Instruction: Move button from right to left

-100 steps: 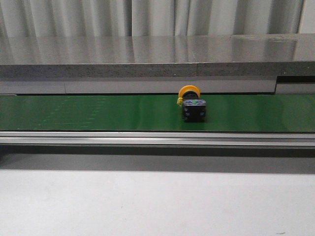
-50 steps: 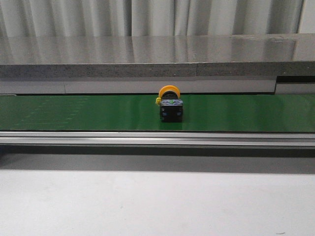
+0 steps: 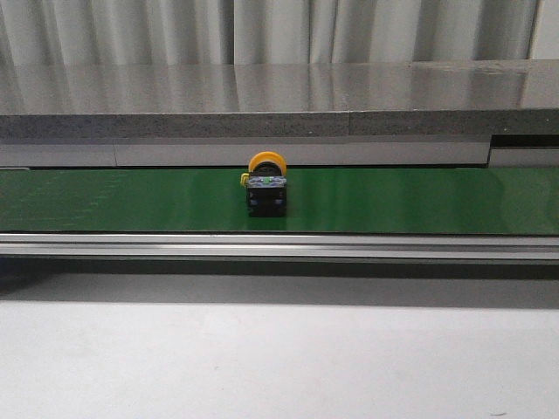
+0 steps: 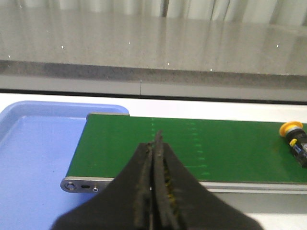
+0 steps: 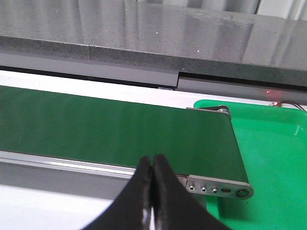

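Observation:
The button (image 3: pixel 265 188), yellow-orange disc head on a dark blocky body, lies on the green conveyor belt (image 3: pixel 131 199) a little left of the middle in the front view. It also shows at the belt's far edge in the left wrist view, the button (image 4: pixel 294 135) partly cut off. My left gripper (image 4: pixel 155 143) is shut with nothing in it, hanging over the belt's end, well away from the button. My right gripper (image 5: pixel 151 163) is shut and empty near the belt's other end. Neither arm appears in the front view.
A blue tray (image 4: pixel 33 153) sits past the belt's left end. A green tray (image 5: pixel 268 153) sits past its right end. A metal rail (image 3: pixel 279 246) runs along the belt's front. A grey ledge (image 3: pixel 262 96) stands behind it.
The button has travelled leftward along the belt, from right of centre to left of centre. No gripper appears in the front view in any frame.

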Motion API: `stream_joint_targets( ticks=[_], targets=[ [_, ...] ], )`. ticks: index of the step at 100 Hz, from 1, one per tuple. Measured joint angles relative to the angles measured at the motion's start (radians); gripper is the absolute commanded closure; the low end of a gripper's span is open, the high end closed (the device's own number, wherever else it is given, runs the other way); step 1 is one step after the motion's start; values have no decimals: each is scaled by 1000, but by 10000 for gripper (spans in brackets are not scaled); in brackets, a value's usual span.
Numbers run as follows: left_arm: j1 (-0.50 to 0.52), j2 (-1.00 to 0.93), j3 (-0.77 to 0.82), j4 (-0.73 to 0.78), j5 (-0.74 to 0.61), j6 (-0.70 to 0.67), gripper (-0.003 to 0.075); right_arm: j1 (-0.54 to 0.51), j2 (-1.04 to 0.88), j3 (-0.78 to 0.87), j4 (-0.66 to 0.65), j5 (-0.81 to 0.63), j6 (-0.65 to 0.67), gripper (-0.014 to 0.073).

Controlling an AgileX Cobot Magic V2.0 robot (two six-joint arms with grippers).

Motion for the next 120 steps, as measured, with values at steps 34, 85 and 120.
stream_joint_targets(
  ticks=[34, 85, 120],
  targets=[
    [0, 369, -253, 0, 123, 0, 293, 0, 0, 0, 0, 0, 0, 661],
    [-15, 824, -581, -4, 333, 8, 70, 0, 0, 0, 0, 0, 0, 661],
    [-150, 1120, -803, 2, 475, 2, 71, 0, 0, 0, 0, 0, 0, 661]
  ],
)
